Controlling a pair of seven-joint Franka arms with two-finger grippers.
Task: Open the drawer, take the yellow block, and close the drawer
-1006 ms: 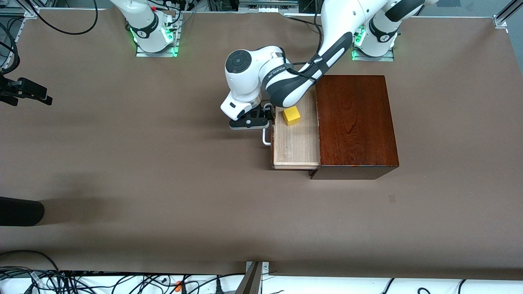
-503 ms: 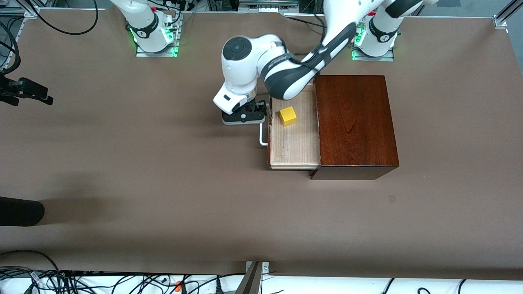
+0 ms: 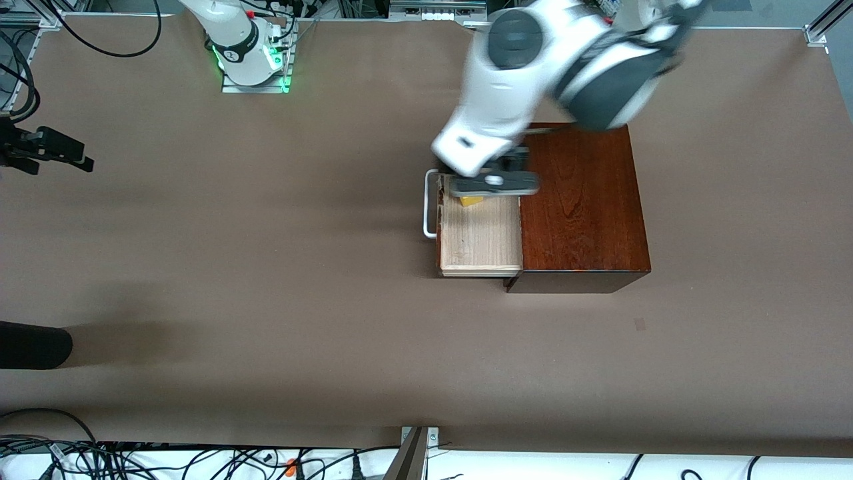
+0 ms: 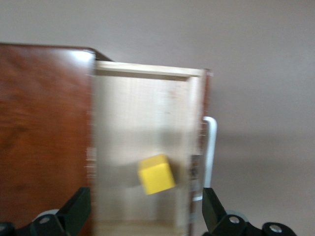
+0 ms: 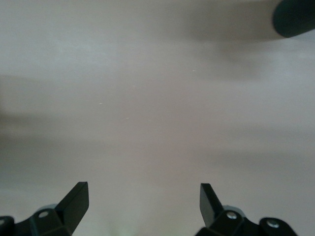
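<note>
The table is evenly and brightly lit from above in the front view, with soft, diffuse shadows cast on it. The left arm is smeared by motion blur there. In the left wrist view, the wooden box, the drawer and the yellow block between the open jaws are streaked and softened. A pale glare is seen on the box's top. The right wrist view is washed out, with faint shadow bands ahead of the jaws.
</note>
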